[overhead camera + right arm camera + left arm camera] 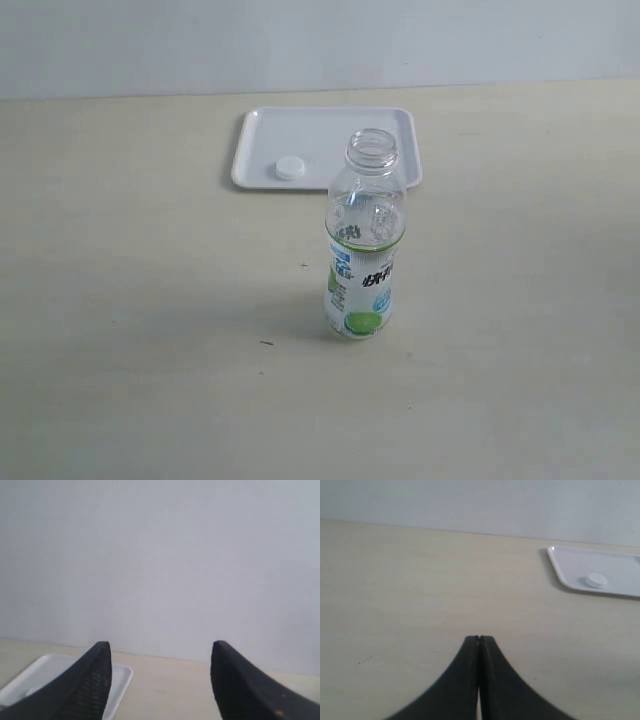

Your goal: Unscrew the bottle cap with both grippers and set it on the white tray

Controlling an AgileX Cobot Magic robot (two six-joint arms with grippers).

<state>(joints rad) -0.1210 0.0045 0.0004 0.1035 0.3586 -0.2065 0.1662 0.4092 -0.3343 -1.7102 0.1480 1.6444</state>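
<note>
A: Bottle, position?
B: Bottle (365, 250) stands upright on the table (150, 300), just right of centre in the exterior frame. Neck open. Lime label faces the camera.

A: Cap?
B: Bottle cap (289, 168) lies flat on the white tray (330, 130), in the tray's lower left corner as seen, upper middle of the frame. It sits apart from the bottle. The tray lies behind the bottle, and the bottle's neck overlaps the tray's near edge in this view.

A: End effectors?
B: Left gripper (479, 639): black fingers pressed tip to tip, empty, over the table, with the tray and cap in its camera's sight. Right gripper (160, 647): fingers spread wide, holding nothing, pale wall (160, 555) beyond, a tray corner showing past one finger.
</note>
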